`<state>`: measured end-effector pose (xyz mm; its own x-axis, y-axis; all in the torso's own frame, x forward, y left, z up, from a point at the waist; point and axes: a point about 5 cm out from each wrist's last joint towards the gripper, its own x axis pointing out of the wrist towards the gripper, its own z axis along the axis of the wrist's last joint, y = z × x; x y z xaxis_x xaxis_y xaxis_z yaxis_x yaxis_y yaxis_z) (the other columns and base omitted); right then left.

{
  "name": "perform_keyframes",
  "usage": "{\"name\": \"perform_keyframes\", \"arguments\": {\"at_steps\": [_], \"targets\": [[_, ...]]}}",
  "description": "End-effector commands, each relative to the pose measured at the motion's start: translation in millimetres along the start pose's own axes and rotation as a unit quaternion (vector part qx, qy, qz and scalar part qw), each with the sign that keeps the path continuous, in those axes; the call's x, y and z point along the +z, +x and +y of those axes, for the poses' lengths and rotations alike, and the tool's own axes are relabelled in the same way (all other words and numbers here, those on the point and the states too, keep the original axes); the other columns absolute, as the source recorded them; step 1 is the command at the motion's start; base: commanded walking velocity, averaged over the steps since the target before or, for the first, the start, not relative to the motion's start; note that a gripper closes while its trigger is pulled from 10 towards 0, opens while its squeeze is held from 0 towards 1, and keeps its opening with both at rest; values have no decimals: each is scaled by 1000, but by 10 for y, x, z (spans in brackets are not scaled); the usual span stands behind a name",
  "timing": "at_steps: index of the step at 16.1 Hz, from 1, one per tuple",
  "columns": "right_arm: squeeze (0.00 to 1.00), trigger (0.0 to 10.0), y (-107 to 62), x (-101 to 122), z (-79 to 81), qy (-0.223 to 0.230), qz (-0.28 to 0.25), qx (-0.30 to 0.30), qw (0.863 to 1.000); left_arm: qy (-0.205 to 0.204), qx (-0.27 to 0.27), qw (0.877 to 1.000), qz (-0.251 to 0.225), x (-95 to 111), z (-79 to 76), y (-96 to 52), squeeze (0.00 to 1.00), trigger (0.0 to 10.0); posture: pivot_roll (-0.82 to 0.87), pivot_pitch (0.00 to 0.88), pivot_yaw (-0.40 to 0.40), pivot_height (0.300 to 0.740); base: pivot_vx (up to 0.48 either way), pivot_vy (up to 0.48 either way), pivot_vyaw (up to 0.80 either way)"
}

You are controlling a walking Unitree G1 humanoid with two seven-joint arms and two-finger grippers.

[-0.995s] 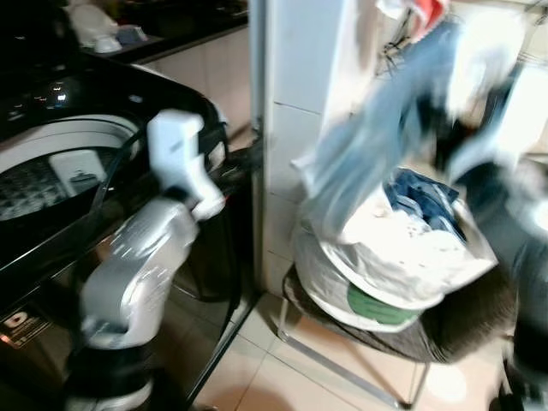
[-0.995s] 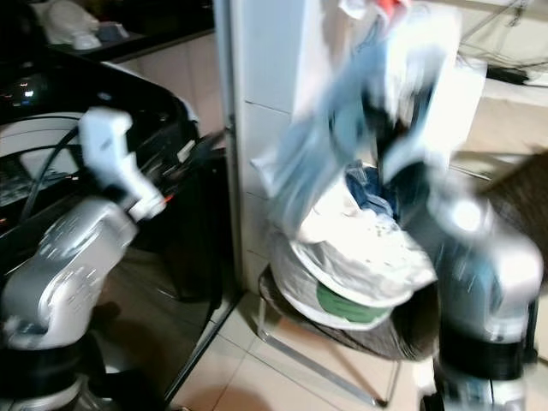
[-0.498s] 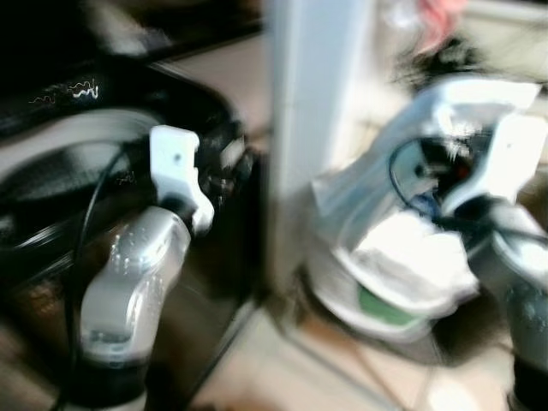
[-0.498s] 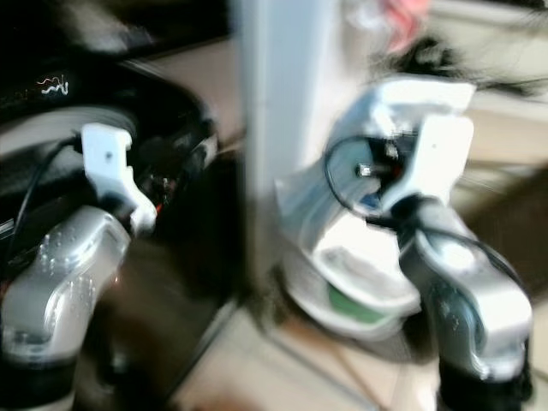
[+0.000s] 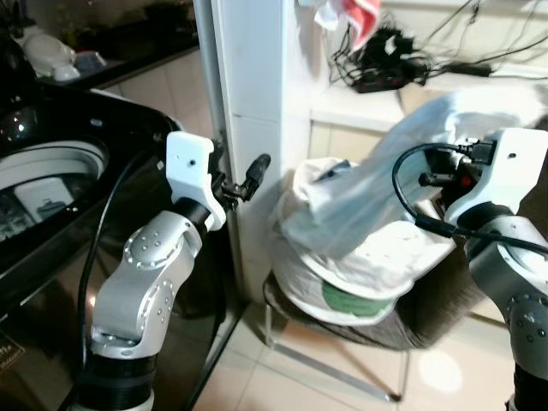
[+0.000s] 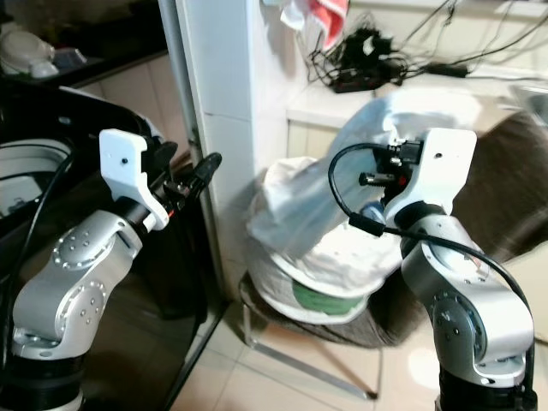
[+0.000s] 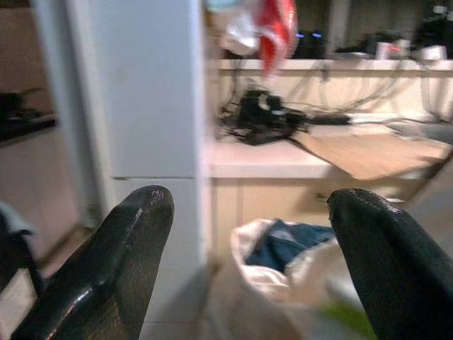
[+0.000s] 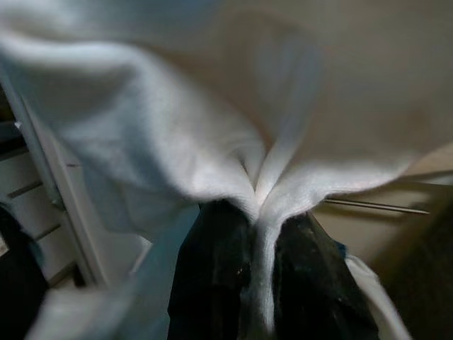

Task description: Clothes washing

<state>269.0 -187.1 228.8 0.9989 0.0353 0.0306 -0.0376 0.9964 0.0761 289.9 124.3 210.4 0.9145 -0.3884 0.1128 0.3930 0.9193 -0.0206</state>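
Observation:
A pale white-blue garment [image 5: 377,175] hangs from my right gripper [image 8: 258,219], which is shut on a fold of it. The cloth drapes down over a full white laundry bag [image 5: 368,265] on a dark chair [image 5: 428,317]. My left gripper [image 7: 251,234] is open with nothing between its fingers [image 5: 248,178]. It is held up beside the white tiled pillar [image 5: 253,94], pointing toward the bag. The black top-loading washing machine [image 5: 51,214] stands at my left with its drum opening [image 5: 34,167] in view.
The pillar separates the washer from the chair. Behind the bag a pale counter [image 5: 377,107] carries a tangle of black cables [image 5: 381,64], with a red and white cloth [image 5: 351,15] hanging above. Pale tiled floor [image 5: 282,377] lies under the chair's metal legs.
The view has swung right and sharpened. My right arm has moved across at about the same height, and the garment now trails over the bag. The left arm stays raised by the pillar.

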Motion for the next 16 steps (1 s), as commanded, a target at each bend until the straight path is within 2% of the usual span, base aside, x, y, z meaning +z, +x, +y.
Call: {"name": "perform_keyframes", "arguments": {"at_steps": [1, 6, 7, 8, 12, 16], "targets": [[0, 10000, 8, 7, 110, -5, 4, 41, 999, 7, 20, 1000, 6, -4, 105, -28, 0, 10000, -111, 0, -9, 740, 435, 0, 0], [0, 10000, 17, -2, 177, -29, 13, 78, 996, 15, 28, 999, 6, 7, 151, -39, 0, 10000, -107, 0, -16, 740, 434, 0, 800], [0, 10000, 6, -15, 214, -4, 15, 97, 995, 19, 31, 999, 8, 6, 170, -49, 0, 10000, -103, 0, -19, 740, 435, 0, 406], [0, 10000, -1, -4, 222, -11, 12, 103, 995, 21, 35, 999, 11, 4, 185, -54, 0, 10000, -103, 0, -19, 740, 428, 0, 0], [0, 10000, 10, 98, 194, -15, -8, 103, 995, 23, -16, 1000, 4, 37, 90, -56, 0, 10000, -102, 0, -13, 740, 0, 0, 0], [0, 10000, -7, 231, 214, -19, -22, 143, 989, 20, -41, 999, 14, -2, 13, -68, 0, 10000, -102, 0, -13, 740, 0, 0, 0]]}}
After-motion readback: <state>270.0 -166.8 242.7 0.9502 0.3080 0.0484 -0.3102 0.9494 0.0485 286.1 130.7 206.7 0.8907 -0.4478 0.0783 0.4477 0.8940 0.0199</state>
